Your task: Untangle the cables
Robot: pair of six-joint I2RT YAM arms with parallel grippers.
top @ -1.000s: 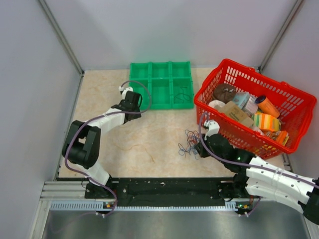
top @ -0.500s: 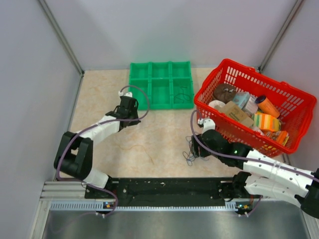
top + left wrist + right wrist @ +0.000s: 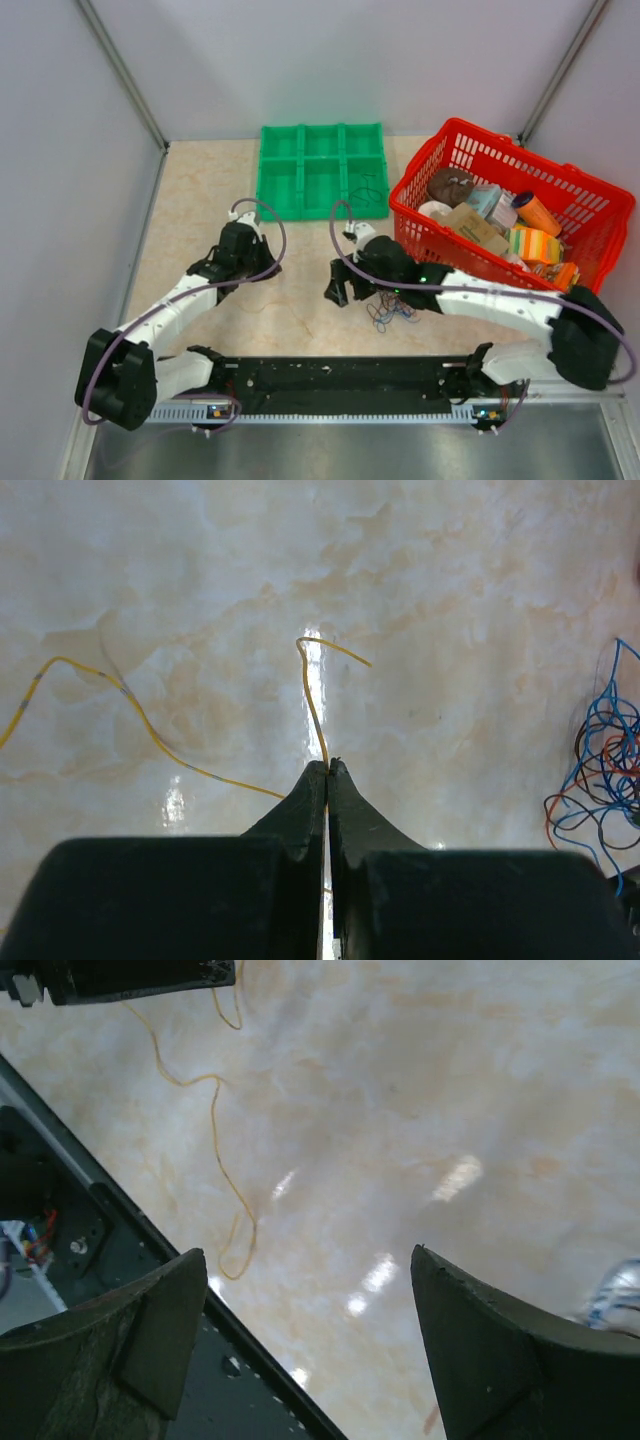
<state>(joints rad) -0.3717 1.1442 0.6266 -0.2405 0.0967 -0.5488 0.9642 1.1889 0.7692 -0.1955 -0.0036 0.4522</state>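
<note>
2 grippers low, angled twd centre: L gripper [image 3: 327, 765] clamped on yellow strand [image 3: 312, 695]; R gripper [image 3: 308, 1252] jaws wide apart, just beside tangle [image 3: 392, 308]

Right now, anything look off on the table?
Nothing spilled or damaged. One yellow strand is pinched in the shut left hand, lying apart from the tangle. A dark wire sits in the green tray, near right compartment.

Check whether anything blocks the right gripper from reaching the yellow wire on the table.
Nothing visible does. Only bare table lies between the open right gripper and the yellow wire. The left gripper is shut on that wire farther along; the tangle lies off to the side.
</note>
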